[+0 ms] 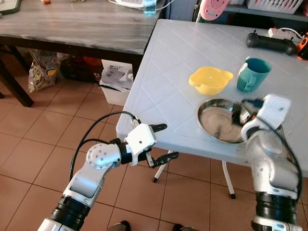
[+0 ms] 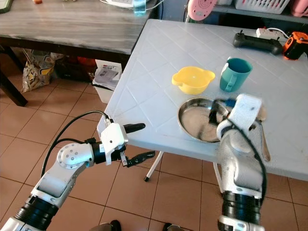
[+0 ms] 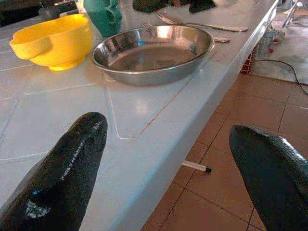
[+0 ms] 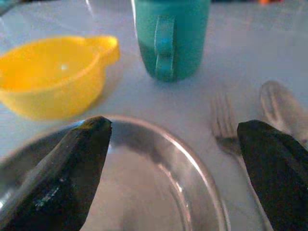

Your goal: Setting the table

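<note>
Far left, a dark wooden table [image 1: 72, 24] stands beside the white worktop [image 1: 163, 86], with a white bin [image 1: 115, 82] on the tiled floor [image 1: 38, 134] under it. The left gripper [image 1: 162, 142] hangs off the worktop's near corner, fingers spread wide and holding nothing, one fingertip over the edge, the other out over the tiles.

Moving right along the worktop: the yellow bowl [image 1: 210, 80] sits upright, its tab handles out to either side. Just nearer the robot is the steel plate [image 1: 220, 119], shallow and round, close to the worktop's front edge. Beside the bowl, further right, stands the teal mug [image 1: 252, 73], upright, its handle facing the robot.

The right gripper [image 4: 173, 159] hovers above the plate's right rim, fingers parted and gripping nothing. Between them, right of the plate, lie a fork [image 4: 226, 127] and a spoon [image 4: 281, 108], long axes running away from the robot, tines and bowl pointing toward the mug.

At the far right edge rest a black controller [image 1: 270, 43] and an orange tool [image 2: 295, 44].
</note>
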`<state>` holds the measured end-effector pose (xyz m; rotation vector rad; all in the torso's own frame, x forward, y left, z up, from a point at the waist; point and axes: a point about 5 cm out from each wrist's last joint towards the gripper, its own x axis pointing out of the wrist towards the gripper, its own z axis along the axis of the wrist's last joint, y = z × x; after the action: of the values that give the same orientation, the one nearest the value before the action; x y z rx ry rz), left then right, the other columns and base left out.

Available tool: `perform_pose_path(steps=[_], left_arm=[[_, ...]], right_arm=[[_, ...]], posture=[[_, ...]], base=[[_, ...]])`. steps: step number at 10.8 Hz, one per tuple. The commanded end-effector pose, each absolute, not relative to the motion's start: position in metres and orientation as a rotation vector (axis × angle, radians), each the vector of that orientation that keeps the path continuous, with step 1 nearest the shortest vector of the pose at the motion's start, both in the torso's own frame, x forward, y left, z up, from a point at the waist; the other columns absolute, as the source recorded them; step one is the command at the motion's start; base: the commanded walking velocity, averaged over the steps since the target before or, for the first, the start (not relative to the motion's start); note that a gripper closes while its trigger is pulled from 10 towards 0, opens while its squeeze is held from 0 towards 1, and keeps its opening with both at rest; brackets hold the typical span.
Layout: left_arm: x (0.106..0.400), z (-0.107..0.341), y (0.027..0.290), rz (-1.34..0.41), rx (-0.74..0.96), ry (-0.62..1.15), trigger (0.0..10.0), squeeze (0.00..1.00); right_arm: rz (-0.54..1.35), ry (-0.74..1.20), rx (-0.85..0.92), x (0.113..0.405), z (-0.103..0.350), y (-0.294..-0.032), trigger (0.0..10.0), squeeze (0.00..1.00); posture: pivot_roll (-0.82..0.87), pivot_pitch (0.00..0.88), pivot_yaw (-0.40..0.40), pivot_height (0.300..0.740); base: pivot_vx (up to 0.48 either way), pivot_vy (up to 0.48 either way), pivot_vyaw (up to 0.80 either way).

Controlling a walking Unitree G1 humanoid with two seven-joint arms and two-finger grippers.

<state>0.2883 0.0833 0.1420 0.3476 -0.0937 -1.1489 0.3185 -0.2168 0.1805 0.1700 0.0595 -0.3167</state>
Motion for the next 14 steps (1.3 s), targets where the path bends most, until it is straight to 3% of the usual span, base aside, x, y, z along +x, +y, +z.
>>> perform_pose_path(steps=[1,7,13,14], left_arm=[[0.286,0.142,0.082,-1.170,0.370,-0.087,10.0,0.00],[0.286,0.141,0.080,-1.177,0.373,-0.089,10.0,0.00],[0.284,0.142,0.080,-1.188,0.383,-0.088,10.0,0.00],[0.283,0.142,0.082,-1.185,0.383,-0.084,10.0,0.00]], right_arm=[[-0.342,0.074,0.191,0.311,0.180,-0.219,10.0,0.00],[-0.343,0.209,0.239,0.290,0.156,-0.216,10.0,0.00],[-0.299,0.235,0.262,0.310,0.146,-0.215,10.0,0.00],[-0.299,0.228,0.282,0.312,0.146,-0.216,4.4,0.00]], posture=[[0.11,0.186,-0.030,0.740],[0.10,0.175,-0.033,0.740],[0.12,0.194,-0.022,0.740],[0.12,0.198,-0.022,0.740]], base=[[0.000,0.000,0.00],[0.000,0.000,0.00],[0.000,0.000,0.00],[0.000,0.000,0.00]])
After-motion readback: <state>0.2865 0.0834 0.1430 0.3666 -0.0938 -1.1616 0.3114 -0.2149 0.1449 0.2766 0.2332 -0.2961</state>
